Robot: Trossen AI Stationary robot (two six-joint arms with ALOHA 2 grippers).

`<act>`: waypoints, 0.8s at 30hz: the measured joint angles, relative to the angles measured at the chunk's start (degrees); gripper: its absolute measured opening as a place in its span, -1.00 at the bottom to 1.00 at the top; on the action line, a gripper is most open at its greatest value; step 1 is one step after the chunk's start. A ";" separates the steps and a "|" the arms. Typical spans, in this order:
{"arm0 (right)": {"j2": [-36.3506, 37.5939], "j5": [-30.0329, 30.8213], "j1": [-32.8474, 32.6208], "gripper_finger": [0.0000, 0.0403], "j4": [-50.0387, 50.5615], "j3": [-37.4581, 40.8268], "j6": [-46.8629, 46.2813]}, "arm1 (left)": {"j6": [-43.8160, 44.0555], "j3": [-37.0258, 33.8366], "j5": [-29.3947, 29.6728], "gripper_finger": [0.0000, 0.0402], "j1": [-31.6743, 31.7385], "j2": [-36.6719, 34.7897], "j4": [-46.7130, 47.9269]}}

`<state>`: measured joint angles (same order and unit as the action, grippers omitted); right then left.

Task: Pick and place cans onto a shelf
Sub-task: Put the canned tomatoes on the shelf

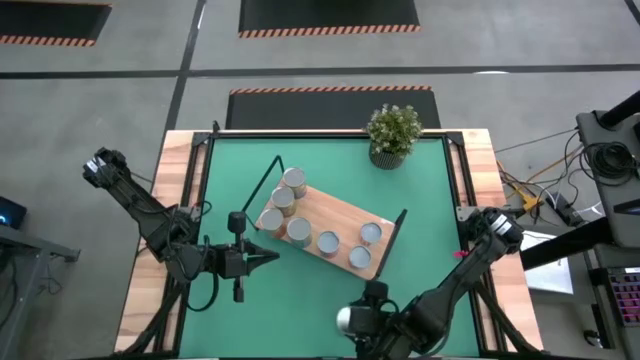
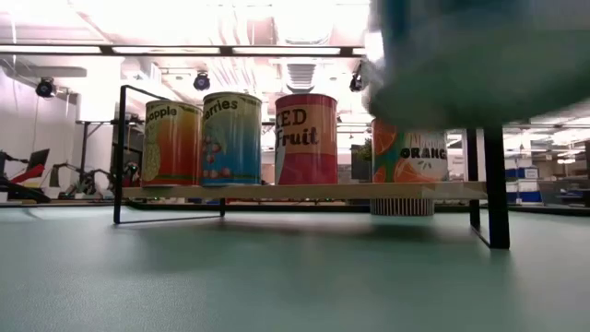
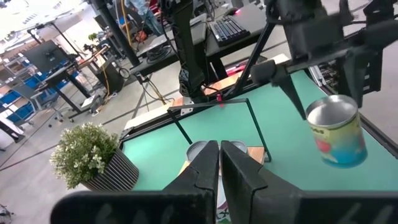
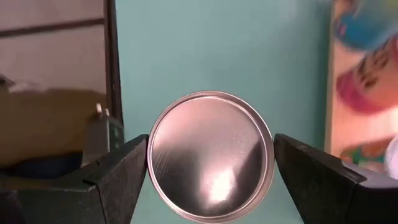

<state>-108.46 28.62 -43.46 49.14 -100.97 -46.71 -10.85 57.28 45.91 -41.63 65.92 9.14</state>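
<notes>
Right gripper (image 4: 210, 165) is clamped on a can (image 4: 210, 155) near the shelf (image 1: 330, 222), off its front edge above the mat. Your risk: clipping the wire frame or toppling seven shelved cans. Left gripper (image 1: 268, 260), fingers together, waits beside the shelf.

Partial can (image 2: 171, 143) labels: "apple", "erries", "ED Fruit", "ORANGE".

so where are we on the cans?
Seven cans stand on the shelf. The right gripper holds one more can between its fingers, lifted near the table's front edge, so it still has to be placed. The left gripper waits shut beside the shelf's left end. No loose cans show on the green mat.
</notes>
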 joint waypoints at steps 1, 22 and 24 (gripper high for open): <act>0.02 0.51 0.11 0.61 0.00 -0.92 0.68 | 0.00 0.00 0.00 -1.00 -0.01 0.00 -0.11; 0.19 -1.62 21.58 0.61 11.21 -24.39 29.00 | -0.88 0.35 0.03 -1.00 -0.36 -0.45 -0.98; 0.19 -2.71 24.87 0.61 11.29 -25.45 32.27 | -0.92 0.35 0.04 -1.00 -0.75 -1.06 -0.98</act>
<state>-108.27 25.90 -18.59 60.44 -126.43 -14.45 -11.77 57.63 45.95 -42.38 64.86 8.16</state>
